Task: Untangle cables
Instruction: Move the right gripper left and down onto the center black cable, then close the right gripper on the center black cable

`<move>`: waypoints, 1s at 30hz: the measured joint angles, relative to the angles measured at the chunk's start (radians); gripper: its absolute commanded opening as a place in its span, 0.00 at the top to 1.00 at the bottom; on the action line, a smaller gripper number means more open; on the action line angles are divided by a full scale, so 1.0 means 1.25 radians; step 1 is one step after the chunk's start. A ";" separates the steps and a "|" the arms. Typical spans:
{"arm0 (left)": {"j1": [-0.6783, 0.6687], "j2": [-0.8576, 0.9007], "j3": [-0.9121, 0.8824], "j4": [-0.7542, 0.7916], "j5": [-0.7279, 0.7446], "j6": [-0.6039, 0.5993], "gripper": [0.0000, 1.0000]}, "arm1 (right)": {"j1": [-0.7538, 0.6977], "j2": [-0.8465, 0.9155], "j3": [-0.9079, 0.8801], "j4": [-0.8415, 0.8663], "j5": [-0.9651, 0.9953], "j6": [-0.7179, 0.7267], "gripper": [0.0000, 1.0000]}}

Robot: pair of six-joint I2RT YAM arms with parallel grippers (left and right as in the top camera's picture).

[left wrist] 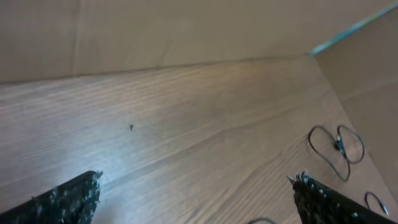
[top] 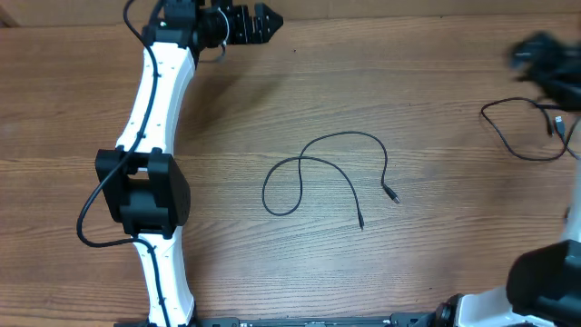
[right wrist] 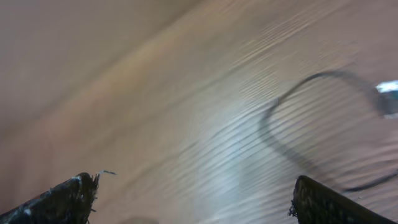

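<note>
Two cables are lying well apart on the table (top: 436, 272), the looped cable (top: 301, 160) at its middle and the second cable (top: 526, 159) by the right edge, while the left claw (left wrist: 196, 186) and right claw (right wrist: 193, 186) are hovering spread and empty, the untangling seemingly nearing its end and next calling for a pinch to open the self-crossed loop.

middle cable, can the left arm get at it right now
Probably yes: the left gripper is open and empty at the far edge, and only bare table lies between it and the cable.
</note>
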 measured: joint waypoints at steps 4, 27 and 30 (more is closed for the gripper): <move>0.013 0.000 0.101 -0.128 -0.041 0.042 0.00 | 0.137 0.031 0.000 -0.088 0.076 -0.033 0.00; 0.021 -0.126 0.259 -0.342 -0.346 0.222 0.00 | 0.382 0.097 -0.214 -0.323 0.011 -0.146 0.00; 0.021 -0.126 0.259 -0.353 -0.353 0.231 0.00 | 0.404 0.097 -0.279 -0.274 0.008 -0.136 0.00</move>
